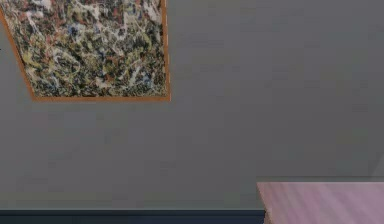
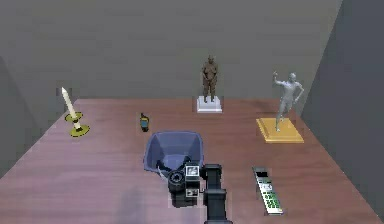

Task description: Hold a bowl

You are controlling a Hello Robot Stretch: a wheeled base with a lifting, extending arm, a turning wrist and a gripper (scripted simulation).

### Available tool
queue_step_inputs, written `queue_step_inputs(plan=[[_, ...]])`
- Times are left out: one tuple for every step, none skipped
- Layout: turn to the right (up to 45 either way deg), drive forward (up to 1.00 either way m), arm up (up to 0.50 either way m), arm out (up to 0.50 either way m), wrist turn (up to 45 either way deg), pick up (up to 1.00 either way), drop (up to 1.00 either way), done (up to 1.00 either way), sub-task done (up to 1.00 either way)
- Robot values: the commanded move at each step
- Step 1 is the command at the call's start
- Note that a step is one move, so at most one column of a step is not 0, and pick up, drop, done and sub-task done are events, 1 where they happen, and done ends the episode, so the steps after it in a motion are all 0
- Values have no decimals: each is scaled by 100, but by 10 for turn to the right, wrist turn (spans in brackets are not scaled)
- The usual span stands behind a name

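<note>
Blue bowl (image 2: 170, 150), wooden table (image 2: 100, 168), candle (image 2: 67, 104)

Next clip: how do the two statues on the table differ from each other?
The dark statue is brown-black, while the pale statue is light grey. The dark statue stands straight with arms down; the pale statue lifts one arm. The dark statue has a small whitish base; the pale statue has a wider yellow-tan base. Both are upright human figures on the wooden table.
</note>
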Motion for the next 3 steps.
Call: queue_step_inputs(plan=[[0, 0, 0, 0, 0, 100, 0, 0, 0], [0, 0, 10, 0, 0, 0, 0, 0, 0], [0, 0, 0, 0, 0, 0, 0, 100, 0]])
